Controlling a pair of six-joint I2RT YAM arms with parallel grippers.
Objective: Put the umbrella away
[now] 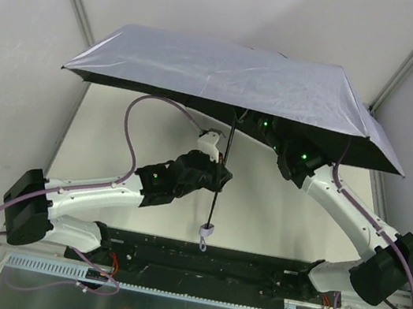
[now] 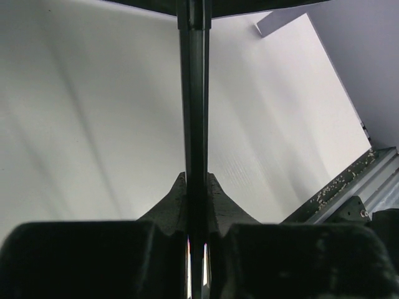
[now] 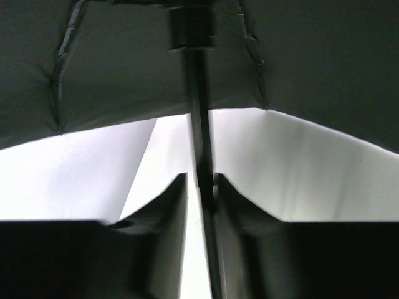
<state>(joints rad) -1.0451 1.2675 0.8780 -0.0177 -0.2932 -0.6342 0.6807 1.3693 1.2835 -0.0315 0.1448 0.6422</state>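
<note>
Left claw (image 2: 195, 179) clamps thin black shaft (image 2: 192, 93) of umbrella (image 1: 236, 76).

1. The umbrella (image 1: 236, 80) is open above the bench (image 1: 259, 220). Its pale canopy spreads over the far half, from near the left edge to past the right edge.
2. Its black shaft (image 1: 218, 193) runs down towards the near edge, and the small pale handle (image 1: 205, 237) hangs free just short of the black base rail (image 1: 196, 261).
3. The left gripper (image 1: 221, 175) is clamped on the shaft about midway.
4. The right arm (image 1: 349, 208) rises from the near right corner, its far end hidden under the canopy.
</note>
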